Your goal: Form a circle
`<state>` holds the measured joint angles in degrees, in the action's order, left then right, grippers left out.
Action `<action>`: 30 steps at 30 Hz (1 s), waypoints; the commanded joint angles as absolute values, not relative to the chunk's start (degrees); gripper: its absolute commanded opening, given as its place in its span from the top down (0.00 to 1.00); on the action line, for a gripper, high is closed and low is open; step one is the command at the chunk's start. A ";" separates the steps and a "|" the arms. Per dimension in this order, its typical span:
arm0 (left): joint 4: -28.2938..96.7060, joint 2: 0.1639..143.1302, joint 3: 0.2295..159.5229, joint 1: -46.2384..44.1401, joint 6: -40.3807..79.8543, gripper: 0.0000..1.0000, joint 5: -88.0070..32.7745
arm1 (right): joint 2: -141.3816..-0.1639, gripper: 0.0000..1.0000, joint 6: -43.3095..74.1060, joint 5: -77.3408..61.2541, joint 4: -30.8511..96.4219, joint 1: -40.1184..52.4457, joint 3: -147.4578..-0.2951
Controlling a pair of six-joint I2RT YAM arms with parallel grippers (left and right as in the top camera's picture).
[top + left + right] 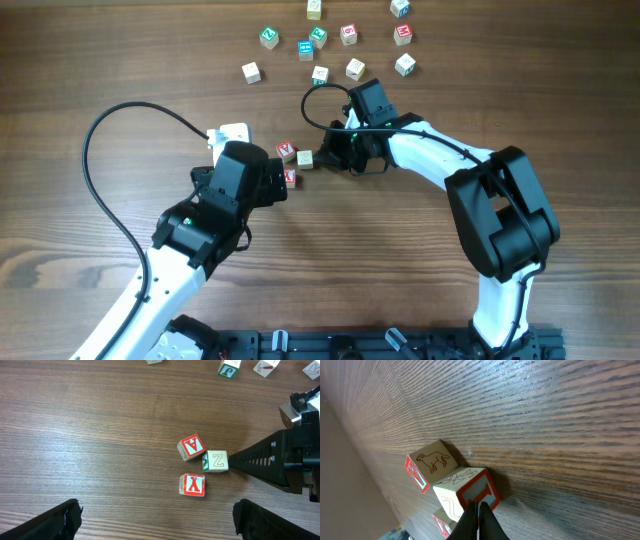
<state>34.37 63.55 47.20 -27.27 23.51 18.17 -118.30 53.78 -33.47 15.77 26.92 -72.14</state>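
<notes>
Three small letter cubes huddle together as the circle: a red-printed A cube (pixel 191 447) (pixel 287 150), a pale Z cube (pixel 216 461) (pixel 305 158) and a second red-printed cube (pixel 192 485) (pixel 290 177). My right gripper (pixel 320 158) (pixel 233 460) (pixel 477 506) is shut with nothing in it. Its tip presses against the right side of the Z cube (pixel 467 491). My left gripper (pixel 276 180) (pixel 157 520) is open wide just short of the group, with only bare table between its fingers. The dog-picture face of the A cube (pixel 431 462) shows in the right wrist view.
Several mixed-colour cubes (pixel 330 42) lie loosely spread at the far edge of the wooden table (pixel 120 60). A black cable (pixel 100 170) loops to the left of the left arm. Another cable loop (pixel 325 95) rises behind the right gripper.
</notes>
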 commanded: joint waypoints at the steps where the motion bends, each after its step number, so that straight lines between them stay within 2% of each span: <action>1: 34.35 63.77 47.72 -27.11 24.49 0.00 19.11 | -119.44 0.96 55.20 -34.65 15.77 26.83 -71.72; 30: 34.35 63.77 47.72 -27.11 24.49 0.00 19.11 | -119.44 0.95 57.63 -35.31 14.90 26.83 -71.72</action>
<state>34.37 63.55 47.22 -27.27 23.51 18.17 -118.30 56.82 -34.11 15.29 26.92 -72.14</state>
